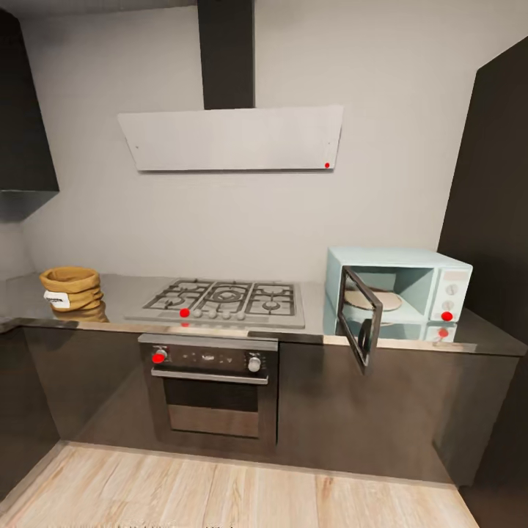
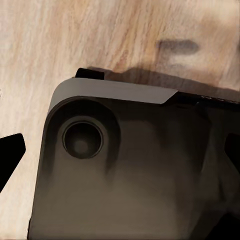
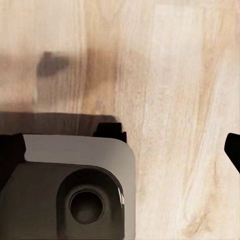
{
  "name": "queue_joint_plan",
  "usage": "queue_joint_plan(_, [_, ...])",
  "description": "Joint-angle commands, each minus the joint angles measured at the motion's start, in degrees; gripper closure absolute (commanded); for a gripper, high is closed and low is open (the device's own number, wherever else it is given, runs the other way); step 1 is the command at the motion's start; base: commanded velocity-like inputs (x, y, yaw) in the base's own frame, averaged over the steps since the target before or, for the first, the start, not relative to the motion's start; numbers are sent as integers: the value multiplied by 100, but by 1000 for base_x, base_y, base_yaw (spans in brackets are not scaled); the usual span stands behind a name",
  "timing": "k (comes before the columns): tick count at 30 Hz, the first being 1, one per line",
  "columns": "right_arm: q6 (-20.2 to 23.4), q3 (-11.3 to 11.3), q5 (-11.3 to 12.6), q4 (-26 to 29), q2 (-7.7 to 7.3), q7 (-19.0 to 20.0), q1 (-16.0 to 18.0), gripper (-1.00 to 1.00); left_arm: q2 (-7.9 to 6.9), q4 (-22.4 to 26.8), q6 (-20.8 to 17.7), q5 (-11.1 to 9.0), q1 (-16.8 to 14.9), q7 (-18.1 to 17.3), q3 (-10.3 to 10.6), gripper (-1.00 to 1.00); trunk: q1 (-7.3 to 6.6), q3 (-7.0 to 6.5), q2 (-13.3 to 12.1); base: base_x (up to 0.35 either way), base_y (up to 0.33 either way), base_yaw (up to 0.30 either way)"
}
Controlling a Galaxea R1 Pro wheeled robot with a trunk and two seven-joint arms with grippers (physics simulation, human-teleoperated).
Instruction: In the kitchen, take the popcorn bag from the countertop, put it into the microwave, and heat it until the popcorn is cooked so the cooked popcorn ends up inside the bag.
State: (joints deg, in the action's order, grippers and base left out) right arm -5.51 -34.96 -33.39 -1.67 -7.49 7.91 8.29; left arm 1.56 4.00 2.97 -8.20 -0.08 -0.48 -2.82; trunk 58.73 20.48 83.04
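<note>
The popcorn bag [image 1: 71, 288], a tan sack with a white label, stands on the steel countertop [image 1: 29, 308] at the far left. Its popcorn is hidden from this angle. At the right end sits the mint-blue microwave [image 1: 433, 282] with its dark glass door [image 1: 361, 319] swung open toward me; a round plate lies inside. In the wrist views both arms hang low over the floor. My left gripper [image 2: 120, 152] and right gripper [image 3: 120, 150] are open, dark fingertips [image 2: 10, 157] [image 3: 233, 150] at the picture edges, nothing between them.
A gas hob [image 1: 224, 301] lies between bag and microwave, with a steel oven [image 1: 213, 385] below and a hood [image 1: 231, 139] above. Dark cabinets [image 1: 491, 183] stand at the right. My dark base [image 2: 125, 170] rests on the wood-plank floor [image 1: 220, 491].
</note>
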Motion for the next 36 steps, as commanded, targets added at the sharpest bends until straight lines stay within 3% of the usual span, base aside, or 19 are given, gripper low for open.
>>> queue_joint_plan(1, [-21,-46,-92,-17,27,-125,6,-100,2,0,11,-32,-1,-5,-25,-100,0,6,3,0,0,299])
queue_joint_plan(5, [-7,-46,-439,-17,199,-599,6,-100,2,2,11,-32,-1,-5,-25,-100,0,6,3,0,0,300])
queue_joint_plan(12, [-11,-46,-529,-17,239,-631,6,-100,2,1,11,-32,-1,-5,-25,-100,0,6,3,0,0,300])
queue_joint_plan(16, [-38,-54,-529,-17,236,-366,6,-100,2,-1,11,-32,-1,-5,-25,-100,0,6,3,0,0,300])
queue_joint_plan(19, [-38,-55,-535,-17,218,197,6,-100,3,3,11,-32,-1,-5,-25,-100,0,6,3,0,0,300])
queue_joint_plan(23, [-48,-55,-546,-17,201,584,6,-100,4,-1,11,-32,-1,-11,-25,-100,0,6,3,0,0,300])
queue_joint_plan(36, [-80,-46,-599,-17,217,584,6,-100,2,-1,11,-32,-1,-9,-25,-100,0,6,3,0,0,300])
